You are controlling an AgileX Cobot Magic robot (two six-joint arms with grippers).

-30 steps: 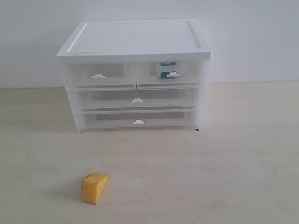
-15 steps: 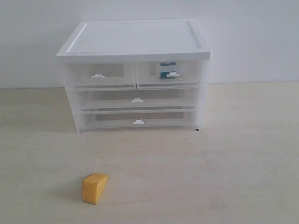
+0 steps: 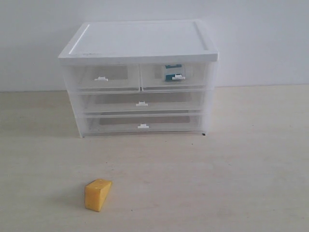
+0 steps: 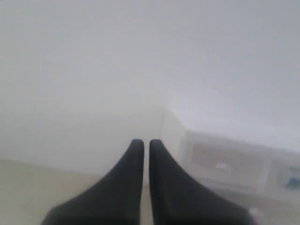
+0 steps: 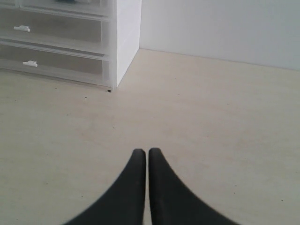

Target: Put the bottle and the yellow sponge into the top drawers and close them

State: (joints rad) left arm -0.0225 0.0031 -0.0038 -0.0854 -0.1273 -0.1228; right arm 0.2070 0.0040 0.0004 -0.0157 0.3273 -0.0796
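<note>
Lying on the matte table (image 3: 217,169), the yellow sponge (image 3: 97,194) is a foam wedge; the bottle (image 3: 173,73) stands inside the right of the clear top drawers (image 3: 198,76). The left gripper (image 4: 146,143) and right gripper (image 5: 147,152), tapered and black, are pinched together, empty.

We see the top drawers (image 3: 104,78) of the cabinet (image 3: 140,41) both shut, with the teal bottle (image 3: 173,73) inside the right one. The yellow sponge (image 3: 98,194), a wedge, lies well in front of the cabinet's left side.
</note>
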